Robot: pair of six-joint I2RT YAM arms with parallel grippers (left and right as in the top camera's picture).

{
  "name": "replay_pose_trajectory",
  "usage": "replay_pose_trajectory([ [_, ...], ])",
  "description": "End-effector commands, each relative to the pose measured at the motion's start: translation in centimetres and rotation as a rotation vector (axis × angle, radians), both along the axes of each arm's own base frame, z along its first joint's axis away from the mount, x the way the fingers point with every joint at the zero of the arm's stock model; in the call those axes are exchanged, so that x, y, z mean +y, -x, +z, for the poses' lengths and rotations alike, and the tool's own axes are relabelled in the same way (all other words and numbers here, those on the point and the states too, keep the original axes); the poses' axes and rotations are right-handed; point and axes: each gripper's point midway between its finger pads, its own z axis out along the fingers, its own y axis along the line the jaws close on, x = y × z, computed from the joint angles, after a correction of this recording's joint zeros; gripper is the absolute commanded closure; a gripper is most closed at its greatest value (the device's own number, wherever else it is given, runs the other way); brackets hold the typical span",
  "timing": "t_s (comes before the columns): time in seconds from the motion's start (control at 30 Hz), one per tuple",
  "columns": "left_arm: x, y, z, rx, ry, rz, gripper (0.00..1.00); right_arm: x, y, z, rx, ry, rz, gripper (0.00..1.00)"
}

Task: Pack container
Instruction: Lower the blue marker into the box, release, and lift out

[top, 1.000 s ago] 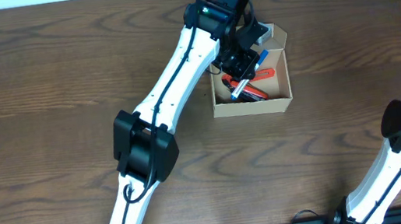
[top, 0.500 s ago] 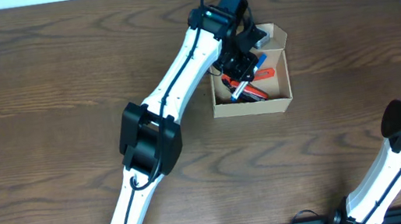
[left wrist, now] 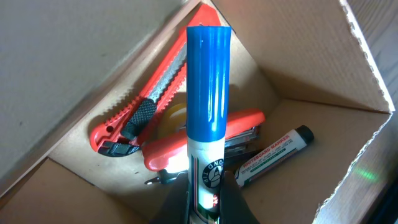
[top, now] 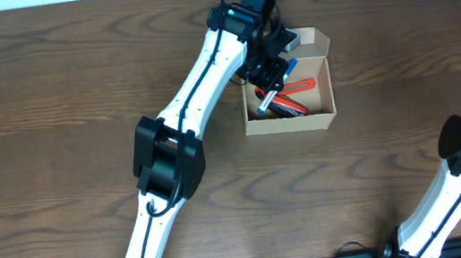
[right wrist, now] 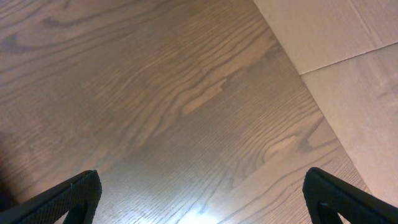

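Pinching a blue-capped marker [left wrist: 207, 93] by its barrel, the left gripper [left wrist: 205, 200] hangs directly over the open container [top: 291, 124] at the table's [top: 46, 101] far middle, the marker's long axis nearly level above it (a knife [left wrist: 146, 106] and a stapler [left wrist: 244, 121] lie inside). The right gripper [right wrist: 211, 199], jaws spread, is well apart at the far right.

Left pincer [top: 272, 76] over open container [top: 291, 124], blue marker [top: 291, 67] at tip; red tools [top: 301, 85] inside.

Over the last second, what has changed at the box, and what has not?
The left gripper, still shut on the blue-capped marker, shifted slightly left in the overhead view, above the container. Nothing was let go. The container, its contents and the open right gripper stayed put.
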Motion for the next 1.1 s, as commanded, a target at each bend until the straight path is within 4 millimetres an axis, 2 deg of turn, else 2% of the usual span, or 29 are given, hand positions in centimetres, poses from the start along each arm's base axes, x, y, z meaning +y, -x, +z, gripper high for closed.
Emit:
replay_pose_trajectory([
  [0.0,0.2,0.1,-0.4,0.006,-0.014,-0.003,0.94,0.1,0.6,1.2,-0.029,0.007,-0.017,0.01],
  [0.37,0.2,0.3,-0.8,0.015,-0.021,-0.007,0.94,0.1,0.6,1.2,-0.029,0.007,-0.017,0.01],
  [0.63,0.5,1.0,-3.4,0.082,-0.056,-0.008,0.94,0.1,0.6,1.2,-0.029,0.007,-0.017,0.01],
  [0.77,0.5,0.9,-3.6,0.083,-0.057,-0.008,0.93,0.1,0.6,1.2,-0.029,0.007,-0.017,0.01],
  [0.83,0.5,0.9,-3.6,0.080,-0.055,-0.008,0.73,0.1,0.6,1.2,-0.029,0.007,-0.017,0.01],
  [0.97,0.4,0.8,-3.5,0.075,-0.051,-0.008,0.59,0.1,0.6,1.2,-0.029,0.007,-0.017,0.01],
  [1.07,0.4,0.8,-3.5,0.074,-0.051,-0.008,0.53,0.1,0.6,1.2,-0.029,0.007,-0.017,0.01],
])
